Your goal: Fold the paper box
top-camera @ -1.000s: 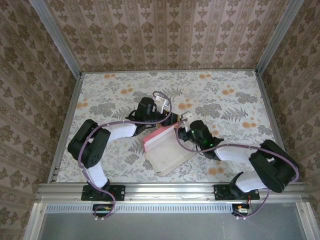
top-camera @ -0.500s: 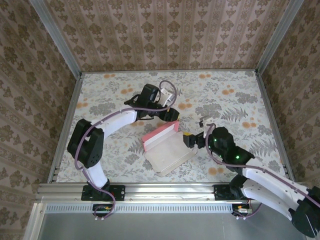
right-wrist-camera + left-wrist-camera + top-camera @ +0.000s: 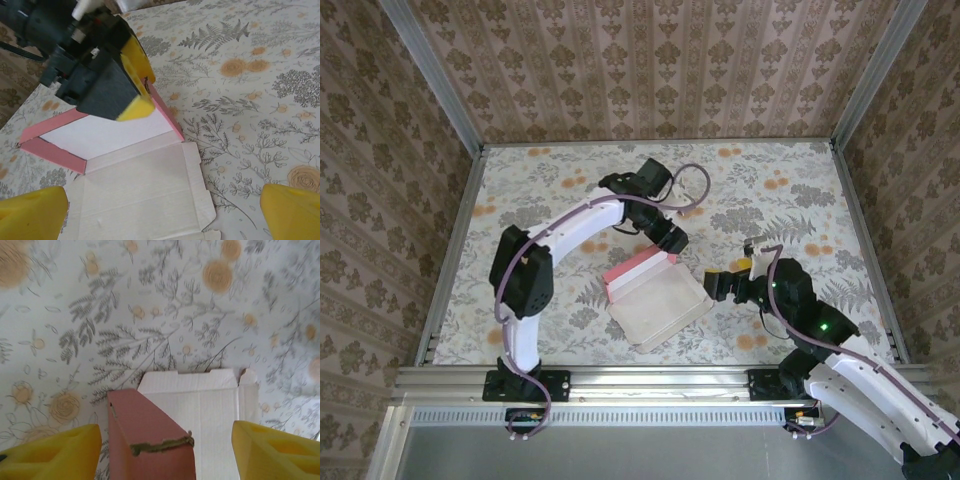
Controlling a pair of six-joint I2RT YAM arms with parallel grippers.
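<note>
Pink cardboard box mid-bench, half-folded, wall raised at its 12 o'clock. My left pincer is spread astride it; right pincer is spread at 3 o'clock. I'd centre on the wall, then pinch gently.

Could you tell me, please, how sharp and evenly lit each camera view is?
Top external view: even, soft light, no glare, the paper box crisp. Left wrist view: the floral tablecloth looks soft and pale, the yellow pads blurred at the bottom edge. Right wrist view: sharp on the box, the left gripper blurred by motion, its own pads out of focus.
</note>
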